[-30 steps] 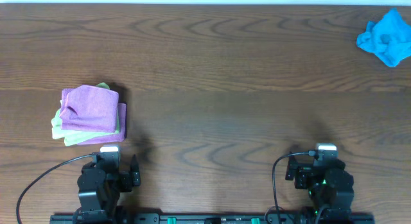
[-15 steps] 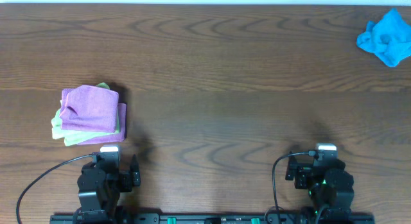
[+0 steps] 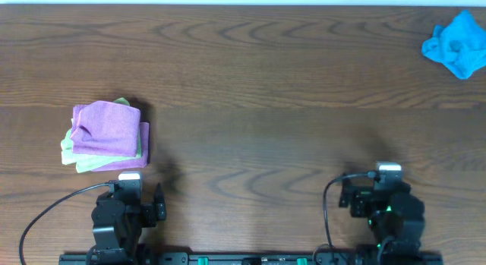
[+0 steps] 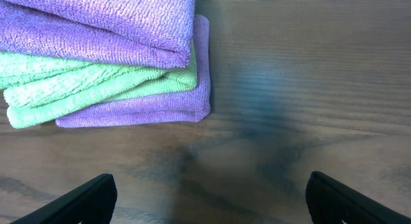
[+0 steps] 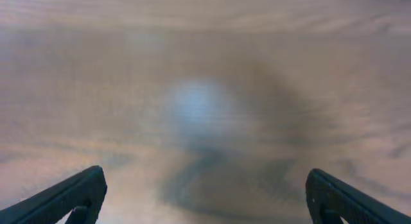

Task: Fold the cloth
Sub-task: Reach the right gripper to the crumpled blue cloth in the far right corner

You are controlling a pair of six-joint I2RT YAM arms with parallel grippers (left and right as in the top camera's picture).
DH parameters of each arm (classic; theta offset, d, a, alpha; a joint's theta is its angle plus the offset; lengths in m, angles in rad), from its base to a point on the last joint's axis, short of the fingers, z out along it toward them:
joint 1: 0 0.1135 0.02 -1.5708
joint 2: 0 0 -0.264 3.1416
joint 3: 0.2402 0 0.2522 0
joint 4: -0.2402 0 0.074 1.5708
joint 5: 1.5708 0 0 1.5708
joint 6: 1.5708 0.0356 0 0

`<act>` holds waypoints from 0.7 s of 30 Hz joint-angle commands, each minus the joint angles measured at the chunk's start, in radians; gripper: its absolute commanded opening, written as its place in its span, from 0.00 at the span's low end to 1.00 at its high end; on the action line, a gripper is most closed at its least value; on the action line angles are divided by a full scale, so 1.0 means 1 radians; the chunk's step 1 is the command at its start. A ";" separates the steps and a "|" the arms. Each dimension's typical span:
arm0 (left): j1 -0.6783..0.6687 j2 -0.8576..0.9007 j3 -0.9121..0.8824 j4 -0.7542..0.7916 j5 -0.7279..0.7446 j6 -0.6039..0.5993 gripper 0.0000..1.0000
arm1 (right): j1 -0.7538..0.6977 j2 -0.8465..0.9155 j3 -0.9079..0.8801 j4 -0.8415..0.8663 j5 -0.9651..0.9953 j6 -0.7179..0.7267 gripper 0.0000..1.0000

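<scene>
A crumpled blue cloth point(image 3: 456, 43) lies at the far right back of the table. A stack of folded cloths point(image 3: 106, 134), purple on top, then green, then purple, sits at the left and also shows in the left wrist view point(image 4: 109, 57). My left gripper point(image 3: 129, 187) is open and empty just in front of the stack; its fingertips show at the bottom of the left wrist view point(image 4: 209, 198). My right gripper point(image 3: 387, 180) is open and empty over bare wood at the front right, far from the blue cloth; its fingertips show in the right wrist view point(image 5: 205, 195).
The wooden table point(image 3: 258, 90) runs across the whole view. Both arm bases and their cables sit along the front edge point(image 3: 243, 257).
My right arm has shifted slightly up and away from the front edge. The left arm and both cloth piles have not moved.
</scene>
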 commanded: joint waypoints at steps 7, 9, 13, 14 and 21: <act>-0.003 -0.006 -0.038 -0.034 0.008 -0.026 0.95 | -0.026 0.377 0.342 0.103 0.087 0.018 0.99; -0.003 -0.006 -0.038 -0.034 0.008 -0.026 0.95 | -0.035 0.468 0.401 0.116 0.103 0.018 0.99; -0.003 -0.006 -0.038 -0.034 0.008 -0.026 0.95 | -0.066 0.660 0.519 0.142 0.108 0.018 0.99; -0.003 -0.006 -0.038 -0.034 0.008 -0.026 0.95 | -0.079 0.703 0.548 0.149 0.113 0.018 0.99; -0.003 -0.006 -0.038 -0.034 0.008 -0.026 0.95 | -0.226 1.005 0.756 0.234 0.106 0.019 0.99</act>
